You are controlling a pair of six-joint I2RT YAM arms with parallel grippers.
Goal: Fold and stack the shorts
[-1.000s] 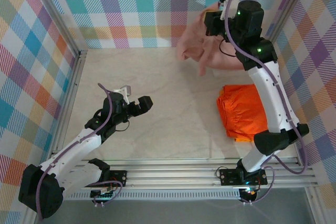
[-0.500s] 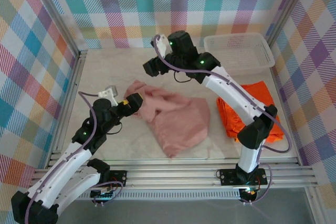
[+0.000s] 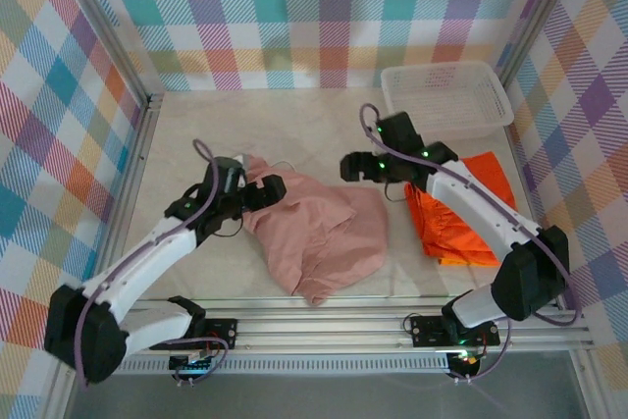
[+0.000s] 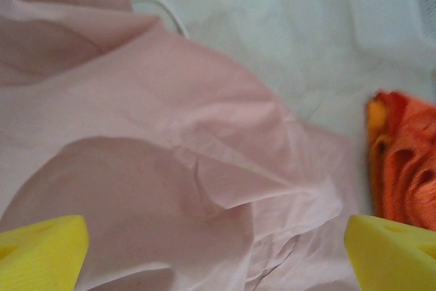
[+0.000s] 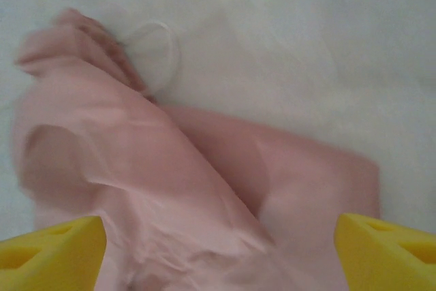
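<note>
The dusty pink shorts lie crumpled on the middle of the table. My left gripper stands open at their upper left edge; in the left wrist view its yellow fingertips sit wide apart over the pink cloth. My right gripper is open just above the shorts' upper right corner, its fingertips spread over the pink shorts. A white drawstring loop lies at the cloth's edge. Orange shorts lie folded at the right, partly under the right arm.
A white mesh basket stands at the back right against the plaid wall. The aluminium frame rail runs along the near edge. Bare tabletop lies behind the pink shorts.
The right gripper brought the pink shorts down from the back right onto the table's middle, opened and drew back right. The left gripper is about where it was, now at the cloth's left edge.
</note>
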